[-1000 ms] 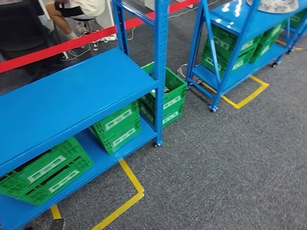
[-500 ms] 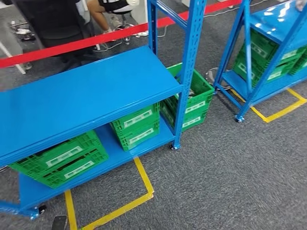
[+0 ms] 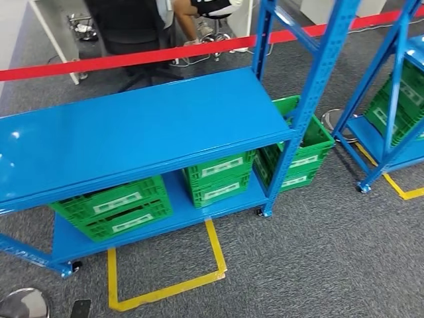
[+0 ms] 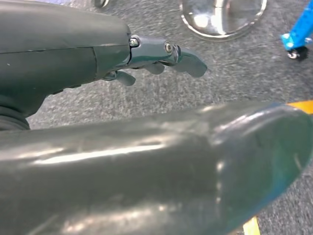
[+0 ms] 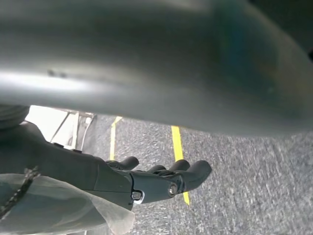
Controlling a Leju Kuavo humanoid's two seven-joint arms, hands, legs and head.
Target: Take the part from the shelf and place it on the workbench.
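Observation:
My right hand [image 5: 155,181] hangs over the grey carpet with its fingers stretched out. A clear plastic bag with a dark part in it [image 5: 55,210] sits against its palm side, so the hand appears to hold it; the thumb is hidden. Its fingers straight and apart, my left hand [image 4: 162,54] also hangs above the carpet with nothing in it. In the head view a blue shelf [image 3: 150,132] stands ahead with a bare top board.
Green crates [image 3: 114,209] [image 3: 220,175] sit on the shelf's bottom board, another [image 3: 300,152] behind its right post. A second blue shelf [image 3: 395,99] stands at the right. Red barrier tape [image 3: 150,56] runs behind, with a seated person [image 3: 210,10] beyond. A silver stand base [image 3: 22,305] lies at lower left.
The whole head view has shifted to the right: the camera has turned left, so the near shelf is more central and the second shelf is at the right edge.

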